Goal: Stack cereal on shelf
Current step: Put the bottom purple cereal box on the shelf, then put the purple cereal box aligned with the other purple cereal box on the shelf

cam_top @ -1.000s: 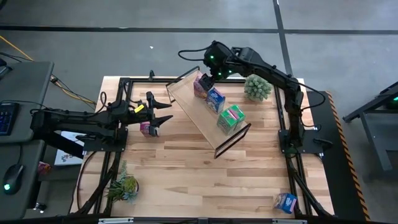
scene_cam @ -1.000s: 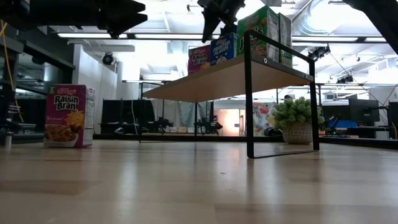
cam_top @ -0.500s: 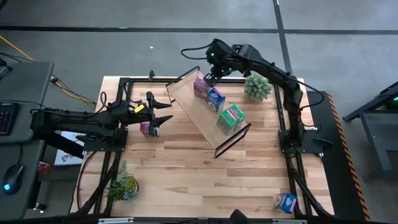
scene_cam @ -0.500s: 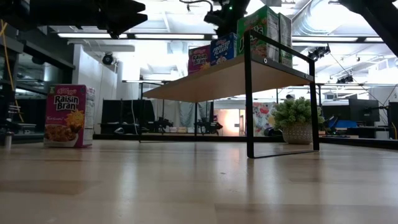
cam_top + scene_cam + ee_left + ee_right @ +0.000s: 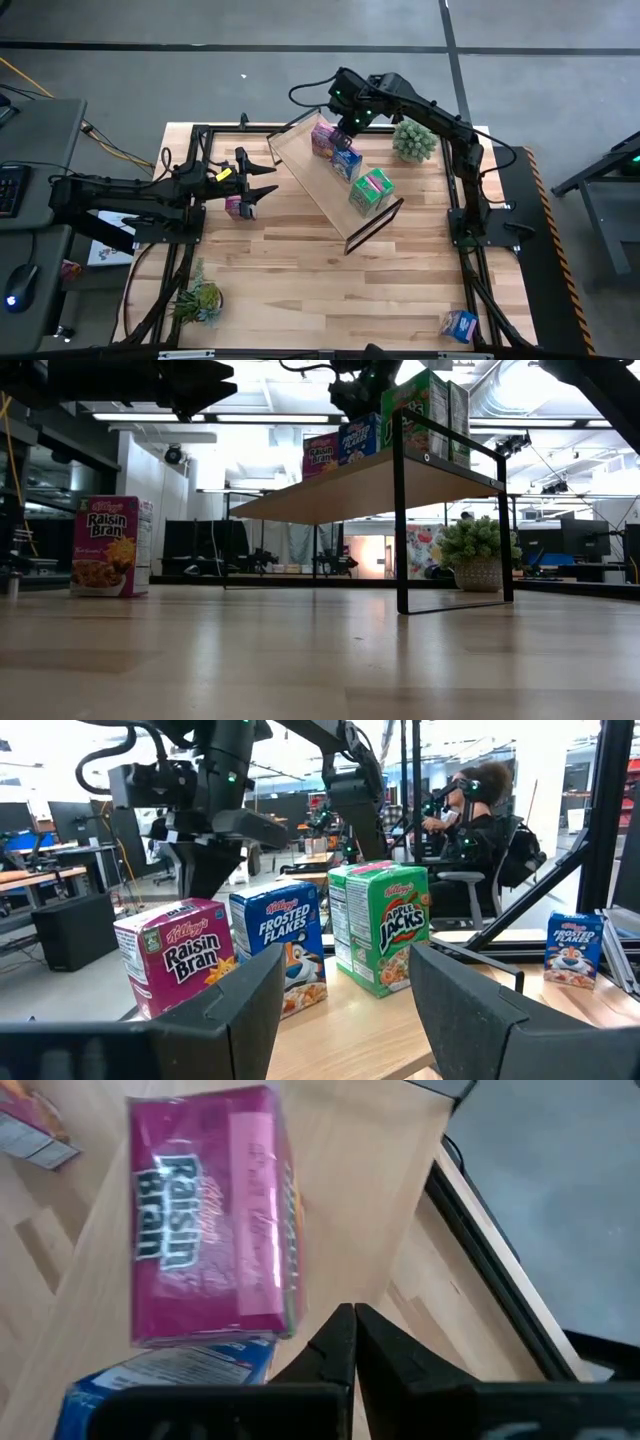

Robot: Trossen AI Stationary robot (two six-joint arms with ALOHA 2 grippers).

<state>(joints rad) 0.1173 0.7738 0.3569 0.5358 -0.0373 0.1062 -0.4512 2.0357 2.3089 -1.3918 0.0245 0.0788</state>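
So the shelf [image 5: 335, 190] is sitting diagonally across the middle of the table [image 5: 300, 290], and it's carrying three cereal boxes in a row: a magenta Raisin Bran [image 5: 323, 138] at the far end, a blue Frosted Flakes [image 5: 346, 160] right next to it, then a green Apple Jacks [image 5: 371, 190] a bit further along. The right gripper [image 5: 349, 124] is hovering just above the Raisin Bran and Frosted Flakes, and its wrist view is showing the fingers [image 5: 345, 1342] pressed together with nothing between them. The left gripper [image 5: 262, 181] is waiting over the left side of the table with its fingers spread wide, empty, pointing at the shelf. A second Raisin Bran box [image 5: 237, 206] is standing on the table right by that left gripper. Another blue box [image 5: 459, 325] is standing way off at the table's near right corner.
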